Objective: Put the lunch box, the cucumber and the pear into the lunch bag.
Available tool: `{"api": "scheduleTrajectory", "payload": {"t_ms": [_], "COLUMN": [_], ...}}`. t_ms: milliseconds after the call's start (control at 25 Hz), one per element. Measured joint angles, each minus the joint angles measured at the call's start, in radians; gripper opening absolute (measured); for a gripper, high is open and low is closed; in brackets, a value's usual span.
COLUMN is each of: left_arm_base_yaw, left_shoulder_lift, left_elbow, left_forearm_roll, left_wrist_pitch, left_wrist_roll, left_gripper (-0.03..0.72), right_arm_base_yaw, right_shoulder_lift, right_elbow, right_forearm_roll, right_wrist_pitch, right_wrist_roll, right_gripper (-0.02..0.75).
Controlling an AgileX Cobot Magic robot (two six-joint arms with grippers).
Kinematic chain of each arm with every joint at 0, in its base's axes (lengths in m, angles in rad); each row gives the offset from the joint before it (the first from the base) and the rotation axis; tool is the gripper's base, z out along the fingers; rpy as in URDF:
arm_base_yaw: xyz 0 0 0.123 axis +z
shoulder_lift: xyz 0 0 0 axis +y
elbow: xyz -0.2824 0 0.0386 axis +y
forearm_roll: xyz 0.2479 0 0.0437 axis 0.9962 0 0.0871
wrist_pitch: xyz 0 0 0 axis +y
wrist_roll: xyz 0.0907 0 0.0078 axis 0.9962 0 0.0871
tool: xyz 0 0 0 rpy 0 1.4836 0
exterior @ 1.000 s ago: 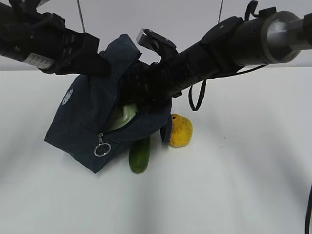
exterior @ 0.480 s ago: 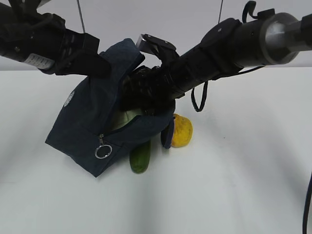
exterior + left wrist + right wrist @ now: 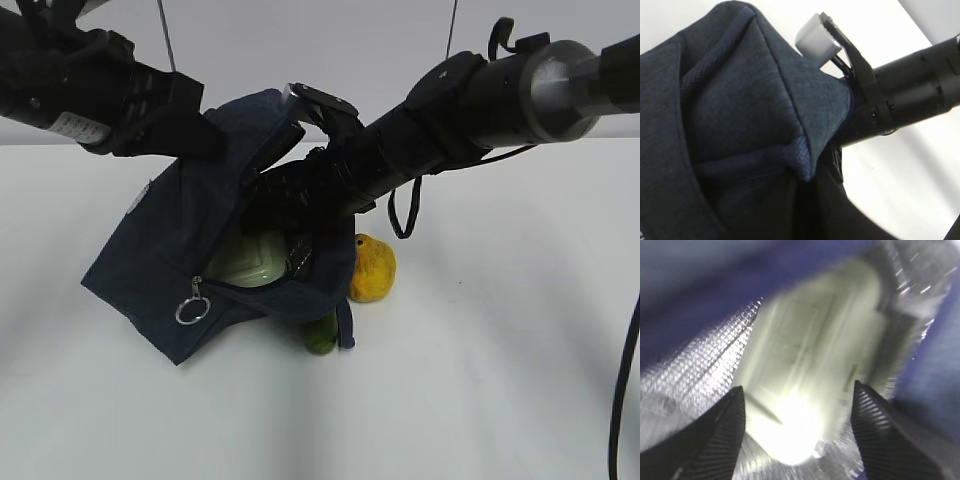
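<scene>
The navy lunch bag hangs open, tilted, its lower corner on the table. My left gripper is shut on the bag's top flap. The lunch box lies inside the bag, its sage-green lid showing in the right wrist view. My right gripper is open inside the bag mouth, fingers apart just in front of the box. The cucumber lies on the table, mostly hidden under the bag's edge. The pear stands on the table right of the bag.
The silver zipper ring dangles at the bag's front. The bag's silver lining surrounds the box. The right arm crosses over the pear. The white table stretches to the front and right.
The bag has sagged and shifted left, and its mouth is wider. The lunch box sits deeper inside. The bag's edge now covers most of the cucumber. The right arm has moved down slightly.
</scene>
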Motion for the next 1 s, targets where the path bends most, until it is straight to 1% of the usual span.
{"api": "scheduleTrajectory", "payload": {"t_ms": [80, 200, 400, 480, 720, 840, 1000], "left_arm_base_yaw": [0.0, 0.0, 0.0, 0.0, 0.0, 0.002, 0.018], "left_shoulder_lift": [0.0, 0.0, 0.0, 0.0, 0.0, 0.0, 0.0], "left_elbow": [0.0, 0.0, 0.0, 0.0, 0.0, 0.0, 0.0], "left_forearm_roll": [0.007, 0.018, 0.059, 0.066, 0.119, 0.161, 0.175], "left_wrist_pitch": [0.001, 0.002, 0.002, 0.0, -0.002, -0.002, -0.001], "left_wrist_roll": [0.0, 0.0, 0.0, 0.0, 0.0, -0.002, -0.01], "left_gripper": [0.003, 0.003, 0.003, 0.003, 0.003, 0.003, 0.003], "right_arm_base_yaw": [0.0, 0.0, -0.024, -0.037, -0.045, -0.046, -0.046], "right_shoulder_lift": [0.0, -0.002, -0.065, -0.098, -0.163, -0.181, -0.196], "right_elbow": [0.0, 0.0, 0.0, 0.0, 0.0, 0.0, 0.0], "right_forearm_roll": [0.002, -0.014, -0.128, -0.211, -0.557, -0.658, -0.73], "right_wrist_pitch": [0.0, 0.002, 0.021, 0.034, 0.107, 0.156, 0.213], "right_wrist_roll": [0.0, 0.0, 0.016, 0.054, 0.246, 0.299, 0.321], "right_gripper": [0.505, 0.517, 0.517, 0.517, 0.517, 0.489, 0.403]}}
